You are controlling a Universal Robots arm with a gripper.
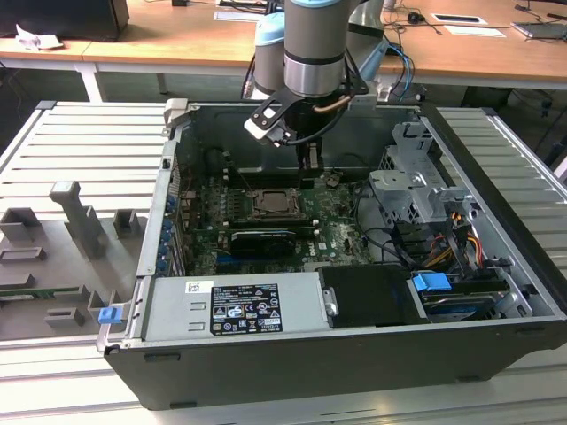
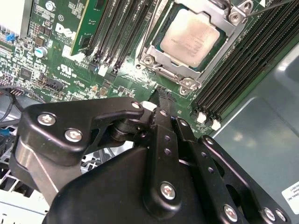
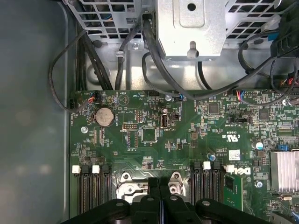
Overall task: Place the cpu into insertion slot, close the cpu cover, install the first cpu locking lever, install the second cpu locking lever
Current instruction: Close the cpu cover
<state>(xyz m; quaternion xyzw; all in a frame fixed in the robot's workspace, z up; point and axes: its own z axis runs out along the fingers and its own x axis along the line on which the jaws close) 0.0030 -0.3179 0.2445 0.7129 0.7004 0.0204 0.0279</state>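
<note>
The arm's end effector (image 2: 162,96), its black fingers drawn together on nothing, hangs inside an open computer case (image 1: 159,221), tip down over the green motherboard (image 3: 154,135) just beside one corner of the insertion slot (image 1: 257,205); whether the tip touches the board cannot be told. The cpu (image 2: 189,36) lies flat in that slot, silvery-beige top up, with the cpu cover (image 2: 173,64) down around its edges. A thin wire lever (image 2: 150,25) runs along one side of the socket, and its latching cannot be made out. Rows of long black memory slots (image 2: 238,65) flank the socket on both sides, close to the end effector's linkages. In the first wrist view a coin battery (image 3: 103,116) and a finned heatsink (image 3: 285,170) sit on the board beyond the fingers, and black cables (image 3: 154,51) loop down from a perforated metal drive cage (image 3: 191,23). In the exterior view a silver power supply (image 1: 235,305) fills the case's near edge, and bundled wiring (image 1: 443,239) crowds the exterior view's right. The case rests on a grey slatted surface (image 1: 80,142), with grey fixture blocks (image 1: 80,217) standing at the exterior view's left.
</note>
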